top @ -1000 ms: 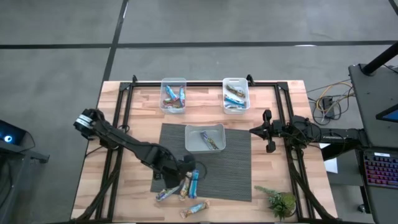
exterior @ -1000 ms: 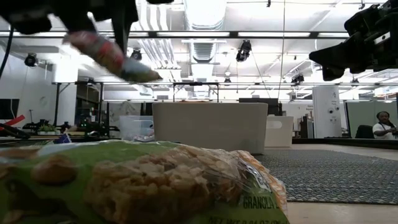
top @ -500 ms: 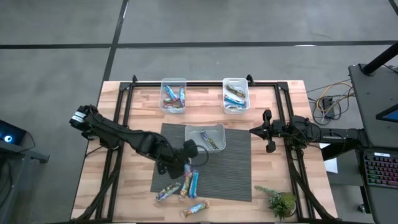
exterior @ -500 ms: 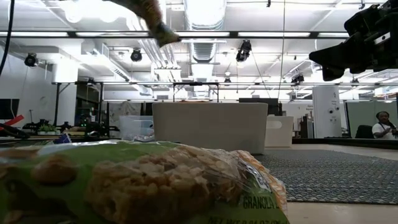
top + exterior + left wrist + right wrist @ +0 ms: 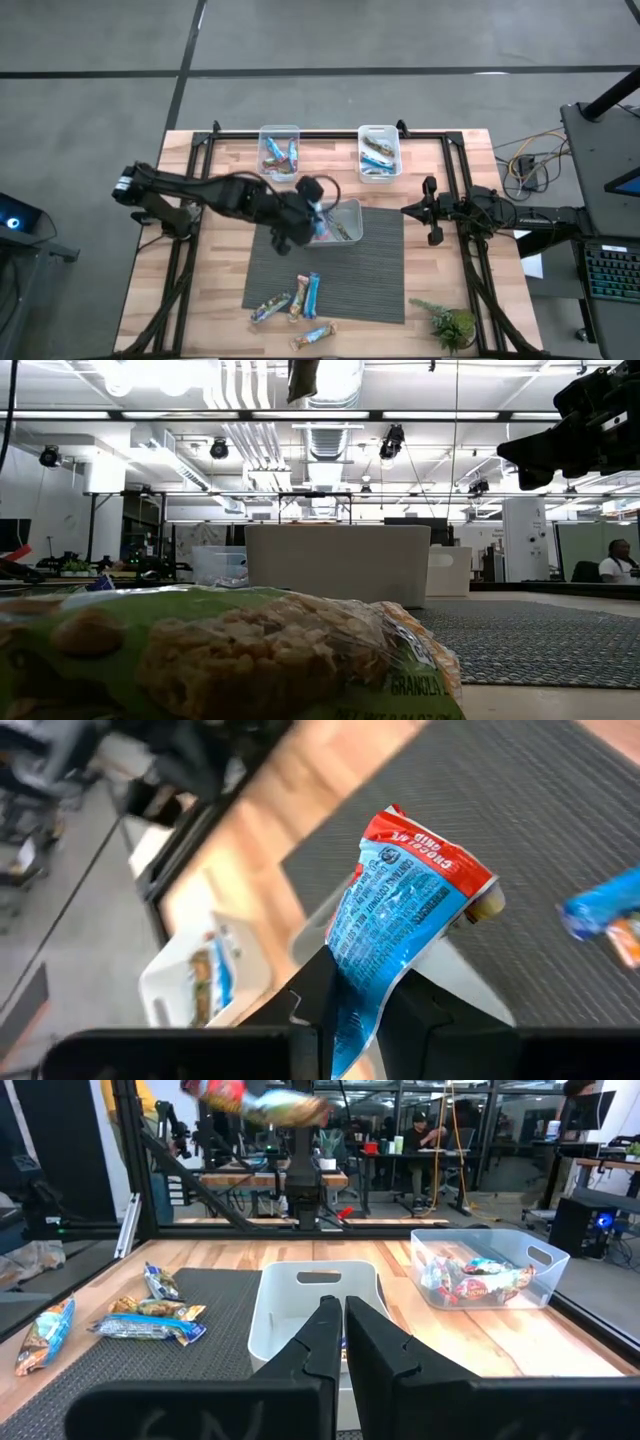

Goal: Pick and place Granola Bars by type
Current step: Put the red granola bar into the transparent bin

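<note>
My left gripper [image 5: 312, 212] hangs above the near left corner of the middle white tub [image 5: 345, 208], shut on a granola bar [image 5: 405, 905] in a blue wrapper with a red end. The low view shows that bar [image 5: 303, 375] high above the table. The middle tub holds one bar [image 5: 342, 230]. Several more bars [image 5: 297, 300] lie on the grey mat [image 5: 370, 270], one [image 5: 320, 335] on the wood, close before the low camera [image 5: 230, 660]. My right gripper [image 5: 431, 212] waits shut above the table's right side. My left gripper pinches the bar between its two fingers at one end of the wrapper [image 5: 352, 990]. The bar sticks out past the fingertips along the line of the fingers, its red end [image 5: 440, 855] free. It is lifted clear of table and tub.
Two tubs with bars stand at the far edge, a clear one left [image 5: 279, 152], a white one right [image 5: 379, 152]. A small green plant [image 5: 450, 325] sits at the near right corner. Black frame rails [image 5: 190, 200] run along both table sides. People sit in the room behind [image 5: 612, 560].
My left gripper, shut on the bar, has risen from the group of bars on the mat's near part and travelled toward the far edge and a little right, up to the middle tub. The bar went with it, lifted clear. The other bars stayed put.
</note>
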